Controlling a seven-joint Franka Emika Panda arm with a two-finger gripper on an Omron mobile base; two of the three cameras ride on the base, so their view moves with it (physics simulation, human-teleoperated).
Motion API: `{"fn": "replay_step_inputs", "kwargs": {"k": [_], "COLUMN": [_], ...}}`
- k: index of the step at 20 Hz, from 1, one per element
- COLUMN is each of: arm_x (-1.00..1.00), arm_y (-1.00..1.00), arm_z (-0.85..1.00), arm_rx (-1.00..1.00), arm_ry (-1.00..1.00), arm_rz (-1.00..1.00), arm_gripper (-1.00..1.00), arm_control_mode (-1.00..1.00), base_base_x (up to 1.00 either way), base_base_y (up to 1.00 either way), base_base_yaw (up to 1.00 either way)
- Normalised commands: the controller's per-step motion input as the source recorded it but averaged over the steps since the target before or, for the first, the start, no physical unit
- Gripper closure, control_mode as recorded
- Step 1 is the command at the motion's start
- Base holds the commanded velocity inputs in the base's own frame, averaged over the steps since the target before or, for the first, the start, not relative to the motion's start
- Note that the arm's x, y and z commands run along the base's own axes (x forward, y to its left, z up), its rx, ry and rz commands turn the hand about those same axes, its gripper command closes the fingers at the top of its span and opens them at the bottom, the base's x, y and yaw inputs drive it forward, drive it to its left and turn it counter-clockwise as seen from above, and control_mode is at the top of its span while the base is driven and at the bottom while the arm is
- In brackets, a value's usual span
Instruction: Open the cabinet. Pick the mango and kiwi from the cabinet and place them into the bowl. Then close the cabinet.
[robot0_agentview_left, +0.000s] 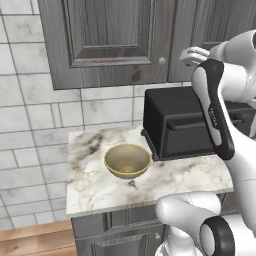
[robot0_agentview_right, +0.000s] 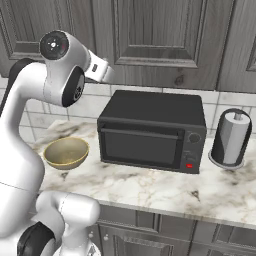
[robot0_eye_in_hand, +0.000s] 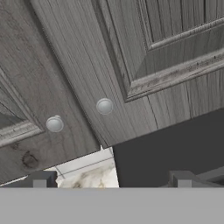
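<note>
The dark grey cabinet (robot0_agentview_left: 110, 40) hangs above the counter with both doors shut. Its two round knobs (robot0_eye_in_hand: 104, 106) sit side by side at the doors' meeting edge, close in front of my hand. My gripper (robot0_eye_in_hand: 112, 179) is open and holds nothing, raised in front of the cabinet's lower edge, just below the knobs. The tan-gold bowl (robot0_agentview_left: 125, 171) stands on the counter's left part, empty; it is also in the right base view (robot0_agentview_right: 65, 162). The mango and the kiwi are hidden behind the shut doors.
A black toaster oven (robot0_agentview_right: 150, 132) stands on the marble counter (robot0_agentview_right: 165, 192) right of the bowl and under my hand. A paper towel roll on a holder (robot0_agentview_right: 231, 137) stands right of the oven. The tiled wall (robot0_agentview_left: 30, 115) runs behind, and the counter ends left of the bowl.
</note>
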Motion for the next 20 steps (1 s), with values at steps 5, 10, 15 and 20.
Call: {"fn": "replay_step_inputs", "kwargs": {"k": [5,10,15,20], "arm_x": [0.17,0.21,0.19,0.21], "arm_y": [0.00,0.00,0.00,0.00], "arm_z": [0.04,0.02,0.02,0.03], "arm_rx": [0.02,0.02,0.02,0.02], "arm_ry": [0.00,0.00,0.00,0.00], "arm_rz": [-0.01,-0.01,-0.01,-0.01], "arm_gripper": [-1.00,-1.00,-1.00,-1.00], "arm_control_mode": [-1.00,-1.00,-1.00,-1.00], "base_base_x": [0.00,0.00,0.00,0.00], "base_base_y": [0.00,0.00,0.00,0.00], "base_base_yaw": [0.00,0.00,0.00,0.00]}}
